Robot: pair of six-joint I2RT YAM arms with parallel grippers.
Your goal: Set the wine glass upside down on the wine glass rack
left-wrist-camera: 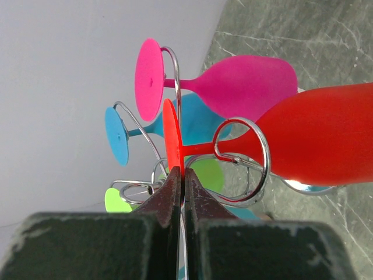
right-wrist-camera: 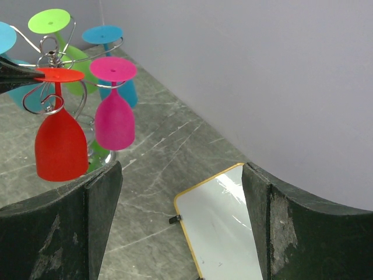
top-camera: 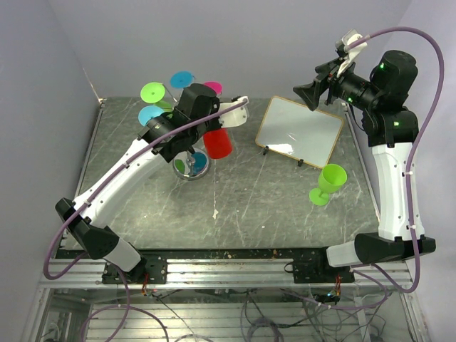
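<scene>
A red wine glass hangs upside down, bowl down, with its stem inside a curled arm of the silver wine glass rack. My left gripper is shut on the edge of the glass's flat red foot. In the top view the red bowl shows just right of the left wrist, above the rack's round base. My right gripper is open and holds nothing, raised high at the back right.
Pink, blue and green glasses hang upside down on other rack arms. A green wine glass stands upright on the table at right. A yellow-framed whiteboard lies behind it. Walls stand at the back and left.
</scene>
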